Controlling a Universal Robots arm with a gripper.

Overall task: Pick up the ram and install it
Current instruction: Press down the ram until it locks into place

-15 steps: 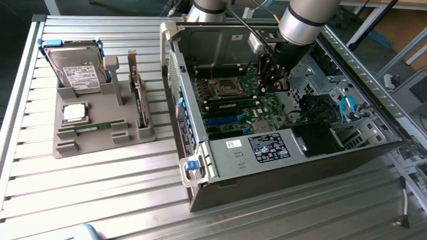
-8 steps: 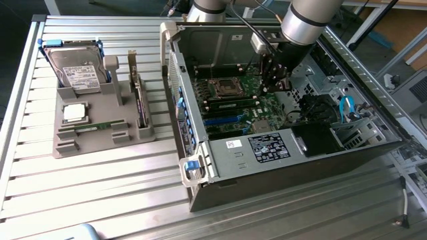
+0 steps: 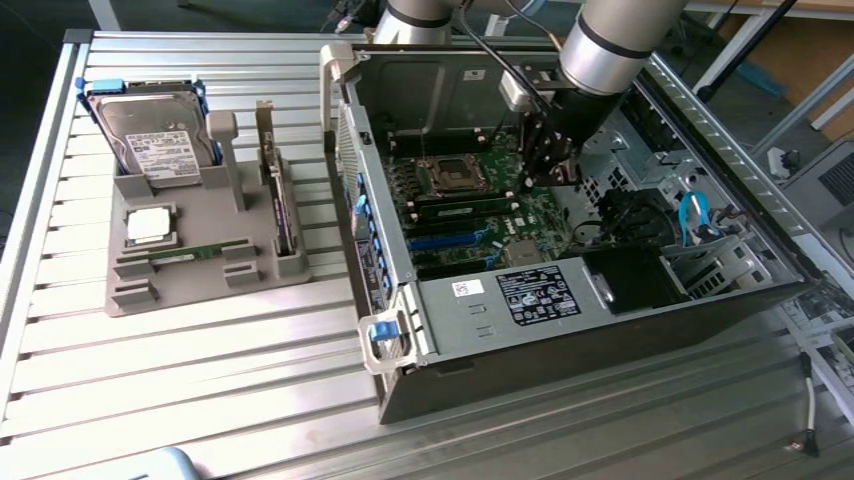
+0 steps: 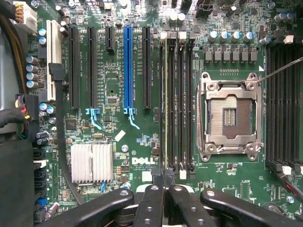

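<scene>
Wrist view recorded the gripper [image 4: 164,176], fingers [image 4: 155,194] closed together, at one end of the ram [image 4: 165,109] standing on the motherboard [image 4: 111,75] beside the processor socket [image 4: 230,116]; exterior view added a second stick [image 3: 200,251] in the grey holder [image 3: 134,290] on the slatted metal table [image 3: 200,370].

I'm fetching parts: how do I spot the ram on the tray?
On the exterior view's left, beside the computer case, sits a grey tray. The ram lies flat below the square silver processor: a thin green strip, unlike the upright card.
</scene>
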